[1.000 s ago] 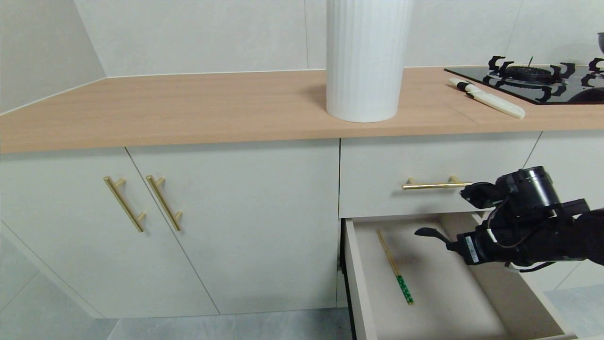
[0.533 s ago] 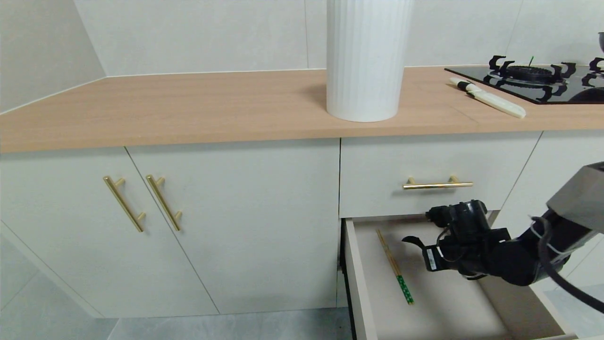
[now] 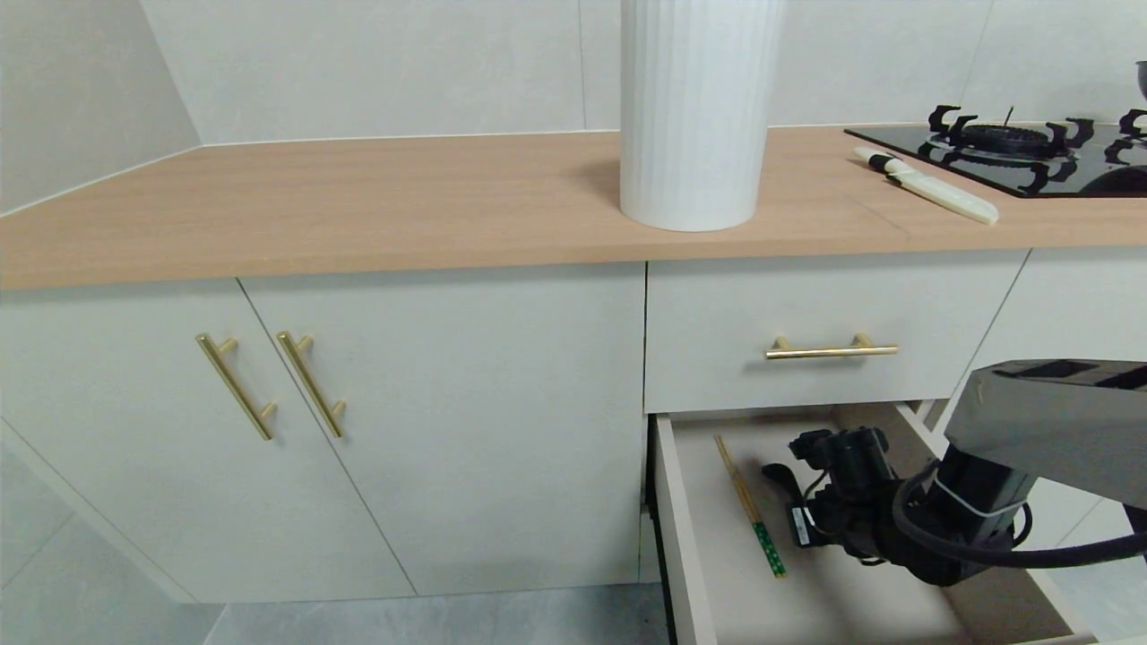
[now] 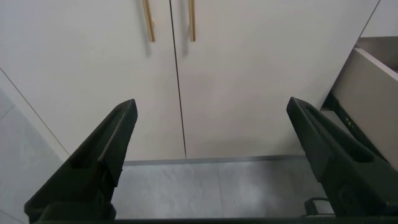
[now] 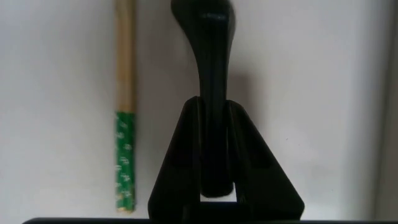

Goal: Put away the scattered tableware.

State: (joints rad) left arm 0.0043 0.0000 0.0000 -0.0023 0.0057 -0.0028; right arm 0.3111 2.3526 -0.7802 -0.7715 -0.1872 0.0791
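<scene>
Right tool [image 5: 213,124] clamps a smooth black utensil [image 5: 208,37] inside the open drawer [image 3: 678,537], beside pale wooden chopsticks [image 5: 125,112] with green patterned ends; left tool [image 4: 208,109] gapes wide.

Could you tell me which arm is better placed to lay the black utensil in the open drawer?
Right: the right pincer grips the black utensil over the drawer, beside the chopsticks. The left pincer hangs open before the cupboard doors.
</scene>
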